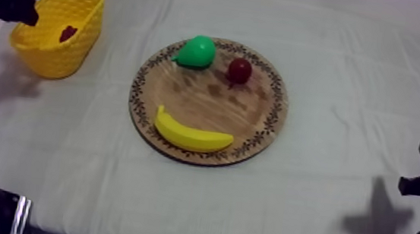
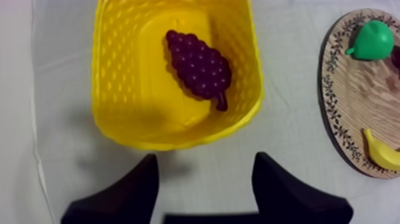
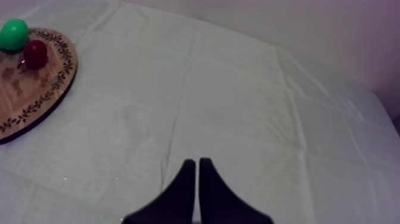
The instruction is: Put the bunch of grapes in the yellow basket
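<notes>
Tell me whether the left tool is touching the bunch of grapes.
Apart. The left wrist view shows the open left tool outside the yellow basket, its wall between it and the bunch of grapes lying inside.

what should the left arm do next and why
Probably lift the left gripper away and back toward its rest. The bunch of grapes already lies inside the yellow basket, and the gripper's fingers are apart with nothing between them, so nothing seems left to carry.

Dim, even light, purplish cast, soft shadows on the cloth [image 1: 317,139] at both sides
</notes>
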### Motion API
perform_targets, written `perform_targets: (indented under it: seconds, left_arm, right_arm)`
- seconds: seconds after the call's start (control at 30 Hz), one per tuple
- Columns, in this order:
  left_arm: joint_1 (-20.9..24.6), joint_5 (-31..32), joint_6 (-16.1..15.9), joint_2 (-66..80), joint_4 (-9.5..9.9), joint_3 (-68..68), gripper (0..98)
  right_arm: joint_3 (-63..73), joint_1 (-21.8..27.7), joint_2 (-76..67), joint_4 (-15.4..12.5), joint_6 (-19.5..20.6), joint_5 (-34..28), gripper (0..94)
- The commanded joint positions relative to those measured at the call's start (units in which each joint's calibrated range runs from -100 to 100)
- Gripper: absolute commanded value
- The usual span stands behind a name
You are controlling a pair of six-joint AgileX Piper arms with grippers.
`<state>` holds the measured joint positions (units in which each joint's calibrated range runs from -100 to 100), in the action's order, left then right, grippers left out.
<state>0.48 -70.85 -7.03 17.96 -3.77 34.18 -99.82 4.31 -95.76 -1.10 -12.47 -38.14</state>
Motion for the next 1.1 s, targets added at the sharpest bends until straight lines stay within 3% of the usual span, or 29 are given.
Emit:
perform_targets:
  seconds: [0.0, 0.47, 0.77, 0.93, 1.07]
  left_arm:
    - [-0.7, 3.5, 0.0, 8.5, -0.11, 6.9, 52.7]
    - [-3.1, 18.0, -0.4, 36.2, -1.50, 30.7, 30.4]
    - [-4.9, 26.3, 1.7, 51.5, -0.93, 46.3, 4.4]
    - [-6.7, 28.5, 2.6, 59.1, -0.49, 53.6, 0.8]
    - [-7.6, 28.7, 4.9, 64.8, 1.18, 58.1, 0.2]
  right_arm:
    - [0.0, 0.0, 0.0, 0.0, 0.0, 0.0, 0.3]
    - [0.0, 0.0, 0.0, 0.0, 0.0, 0.0, 0.3]
    - [0.0, 0.0, 0.0, 0.0, 0.0, 0.0, 0.3]
    - [0.0, 0.0, 0.0, 0.0, 0.0, 0.0, 0.3]
    - [0.0, 0.0, 0.0, 0.0, 0.0, 0.0, 0.3]
